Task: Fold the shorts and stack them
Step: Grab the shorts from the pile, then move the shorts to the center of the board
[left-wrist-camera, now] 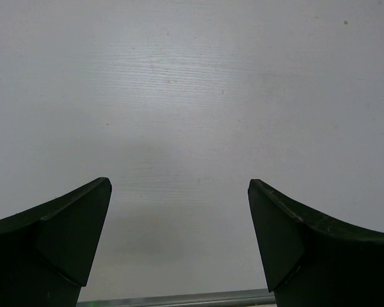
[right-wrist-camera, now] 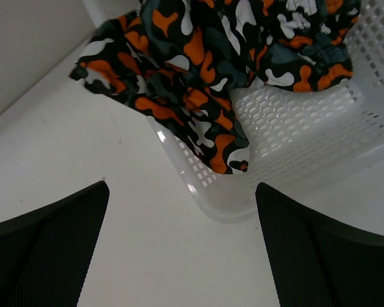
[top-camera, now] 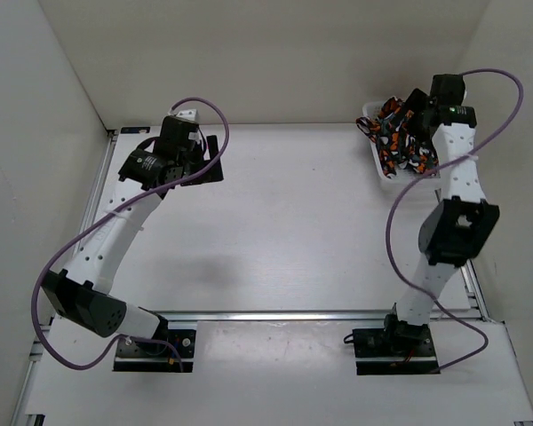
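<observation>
The shorts sit bunched in the white mesh basket at the far right corner of the table. One flap hangs over the basket's left rim and another part spills out on the wall side. I judge them light and limp: they will sag into a rope wherever I pinch them, and a loose edge could catch on the mesh as I lift. The draped flap at the rim looks like the best hold to me, since it is a thick fold clear of the plastic.

My right gripper hangs just short of that rim, pointing diagonally down, jaws spread wide with nothing between them. The right arm is stretched forward from its base. My left gripper is parted too and holds nothing — it hovers over bare table at the far left, well apart from the basket.
</observation>
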Motion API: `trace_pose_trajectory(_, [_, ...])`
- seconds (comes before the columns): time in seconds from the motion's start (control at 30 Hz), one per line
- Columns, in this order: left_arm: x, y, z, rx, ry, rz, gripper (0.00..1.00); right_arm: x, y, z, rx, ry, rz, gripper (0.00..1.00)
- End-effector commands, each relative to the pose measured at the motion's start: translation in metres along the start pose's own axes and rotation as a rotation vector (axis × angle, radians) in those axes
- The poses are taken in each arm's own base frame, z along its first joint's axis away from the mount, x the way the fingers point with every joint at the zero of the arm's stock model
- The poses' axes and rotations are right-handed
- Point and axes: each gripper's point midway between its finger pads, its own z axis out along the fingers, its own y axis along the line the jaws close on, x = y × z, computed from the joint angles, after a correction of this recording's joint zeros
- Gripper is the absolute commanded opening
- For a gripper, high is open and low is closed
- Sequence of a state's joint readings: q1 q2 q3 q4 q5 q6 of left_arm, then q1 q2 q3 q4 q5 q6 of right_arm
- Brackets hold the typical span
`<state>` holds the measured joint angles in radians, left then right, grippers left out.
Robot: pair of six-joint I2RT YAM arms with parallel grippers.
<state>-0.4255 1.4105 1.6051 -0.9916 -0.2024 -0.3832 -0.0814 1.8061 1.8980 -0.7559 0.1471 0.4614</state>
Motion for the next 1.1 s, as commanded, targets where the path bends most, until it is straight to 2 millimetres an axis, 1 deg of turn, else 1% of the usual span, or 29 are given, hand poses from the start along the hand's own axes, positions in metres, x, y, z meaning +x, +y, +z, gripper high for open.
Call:
trace_pose_trajectory(0.0, [-0.019,0.006,-0.014,-0.05,-0.069,-0.077,1.0,-0.016,0.017,0.057,-0.123,0.072,0.047,1.0])
trace_pose_trajectory(0.03, [-0.021,0.009,-0.014,-0.073,-0.08,-0.09,1.0,-0.021,0.018,0.071,-0.129,0.076,0.067,1.0])
trace_pose_trajectory(0.07, [-0.023,0.013,-0.017,-0.09,-0.098,-0.102,1.0,-0.054,0.026,0.069,-0.165,0.004,0.092,1.0])
trace_pose_trajectory(0.1, [-0.025,0.016,-0.017,-0.097,-0.1,-0.117,1.0,-0.041,0.018,0.108,-0.147,0.056,0.114,1.0])
trace_pose_trajectory(0.13, [-0.025,0.016,-0.017,-0.097,-0.1,-0.117,1.0,-0.045,0.018,0.12,-0.173,0.058,0.137,1.0])
trace_pose_trajectory(0.17, [-0.03,0.014,-0.018,-0.089,-0.118,-0.122,1.0,-0.06,0.027,0.122,-0.204,0.02,0.173,1.0])
trace_pose_trajectory(0.2, [-0.029,0.013,-0.014,-0.092,-0.109,-0.129,1.0,-0.048,0.014,0.153,-0.176,0.05,0.204,1.0])
trace_pose_trajectory(0.23, [-0.03,0.012,-0.011,-0.094,-0.105,-0.128,1.0,-0.049,0.015,0.166,-0.186,0.033,0.216,0.94])
trace_pose_trajectory(0.27, [-0.034,0.012,-0.01,-0.101,-0.113,-0.129,1.0,-0.052,0.017,0.172,-0.206,0.016,0.213,0.92])
trace_pose_trajectory(0.3, [-0.033,0.012,-0.007,-0.105,-0.105,-0.127,1.0,-0.041,0.012,0.187,-0.187,0.034,0.243,0.87])
trace_pose_trajectory(0.33, [-0.034,0.011,-0.004,-0.106,-0.101,-0.117,1.0,-0.048,0.015,0.192,-0.207,-0.003,0.239,0.77])
trace_pose_trajectory(0.37, [-0.034,0.011,-0.004,-0.106,-0.101,-0.117,1.0,-0.043,0.011,0.201,-0.192,-0.003,0.254,0.71])
trace_pose_trajectory(0.43, [-0.034,0.009,0.005,-0.113,-0.087,-0.112,1.0,-0.048,0.013,0.205,-0.204,-0.025,0.252,0.6])
trace_pose_trajectory(0.47, [-0.037,0.009,0.002,-0.109,-0.096,-0.115,1.0,-0.051,0.014,0.205,-0.21,-0.035,0.251,0.39])
trace_pose_trajectory(0.53, [-0.033,0.008,0.011,-0.118,-0.076,-0.109,1.0,-0.06,0.018,0.199,-0.224,-0.06,0.239,0.2])
trace_pose_trajectory(0.57, [-0.033,0.008,0.011,-0.118,-0.076,-0.109,1.0,-0.067,0.021,0.187,-0.23,-0.072,0.238,0.03])
trace_pose_trajectory(0.6, [-0.033,0.006,0.011,-0.106,-0.07,-0.109,1.0,-0.074,0.023,0.179,-0.24,-0.09,0.236,0.0])
trace_pose_trajectory(0.63, [-0.033,0.006,0.011,-0.106,-0.07,-0.109,1.0,-0.07,0.02,0.175,-0.223,-0.081,0.226,0.0])
trace_pose_trajectory(0.67, [-0.032,0.004,0.011,-0.093,-0.064,-0.109,1.0,-0.09,0.028,0.148,-0.252,-0.134,0.221,0.0])
trace_pose_trajectory(0.73, [-0.028,0.002,0.013,-0.084,-0.051,-0.115,1.0,-0.098,0.031,0.124,-0.26,-0.153,0.201,0.0])
trace_pose_trajectory(0.77, [-0.028,0.003,0.006,-0.078,-0.063,-0.119,1.0,-0.118,0.04,0.086,-0.297,-0.209,0.177,0.0])
trace_pose_trajectory(0.83, [-0.025,0.003,0.004,-0.068,-0.063,-0.131,1.0,-0.131,0.059,0.045,-0.365,-0.251,0.146,0.0])
trace_pose_trajectory(0.87, [-0.02,0.003,0.002,-0.06,-0.058,-0.149,1.0,-0.144,0.075,-0.001,-0.422,-0.302,0.119,0.0])
trace_pose_trajectory(0.9, [-0.017,0.004,0.001,-0.061,-0.055,-0.158,1.0,-0.151,0.081,-0.025,-0.457,-0.328,0.109,0.0])
trace_pose_trajectory(0.93, [-0.014,0.005,0.001,-0.052,-0.044,-0.177,1.0,-0.158,0.1,-0.074,-0.534,-0.375,0.072,0.0])
trace_pose_trajectory(0.97, [-0.008,0.012,0.0,-0.058,-0.032,-0.197,1.0,-0.156,0.115,-0.1,-0.585,-0.388,0.05,0.0])
trace_pose_trajectory(1.0, [-0.005,0.01,-0.001,-0.044,-0.031,-0.218,1.0,-0.155,0.125,-0.123,-0.626,-0.407,0.025,0.0])
trace_pose_trajectory(1.03, [-0.004,0.015,-0.003,-0.044,-0.029,-0.238,1.0,-0.155,0.143,-0.167,-0.702,-0.45,-0.005,0.0])
trace_pose_trajectory(1.07, [-0.002,0.021,-0.004,-0.048,-0.027,-0.251,1.0,-0.15,0.157,-0.193,-0.786,-0.446,-0.027,0.0])
